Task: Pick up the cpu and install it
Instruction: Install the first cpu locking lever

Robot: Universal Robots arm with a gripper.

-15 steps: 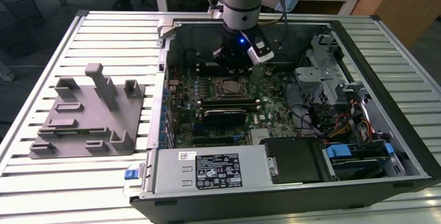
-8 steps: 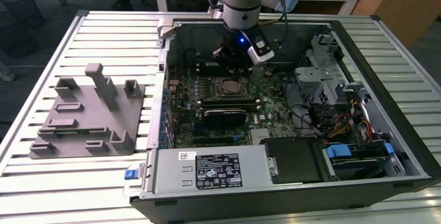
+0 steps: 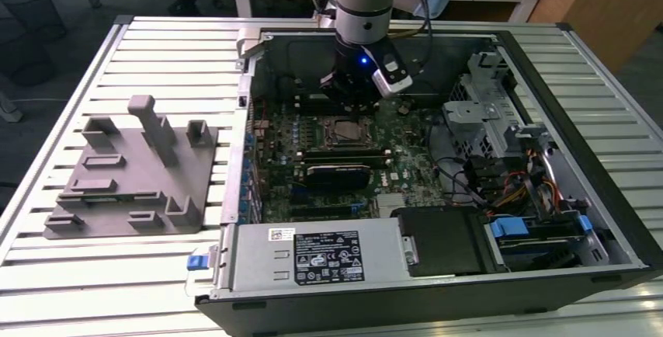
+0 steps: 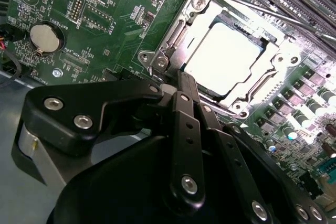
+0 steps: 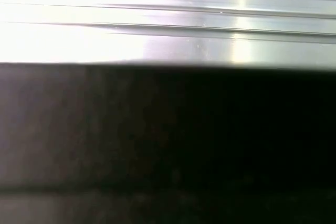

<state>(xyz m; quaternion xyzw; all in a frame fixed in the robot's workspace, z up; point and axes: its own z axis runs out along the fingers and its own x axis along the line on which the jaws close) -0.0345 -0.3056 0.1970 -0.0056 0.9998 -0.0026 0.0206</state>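
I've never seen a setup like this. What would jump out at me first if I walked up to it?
Probably the open computer case lying on the slatted table, its green motherboard bared, with the robot arm reaching down into it. In the second wrist view, the silvery cpu already sits in its metal socket frame, with the black tool close beside it. On the exterior view's left stands a grey fixture block.

Computer case (image 3: pixel 435 275) lying open on slatted table (image 3: pixel 62 290); fixture block (image 3: pixel 130 174) on the table at the case's nine o'clock. Motherboard (image 3: pixel 342 158) inside the case; cpu (image 4: pixel 223 59) seated in socket frame (image 4: pixel 173 40), gripper (image 3: pixel 352 100) at its twelve o'clock.
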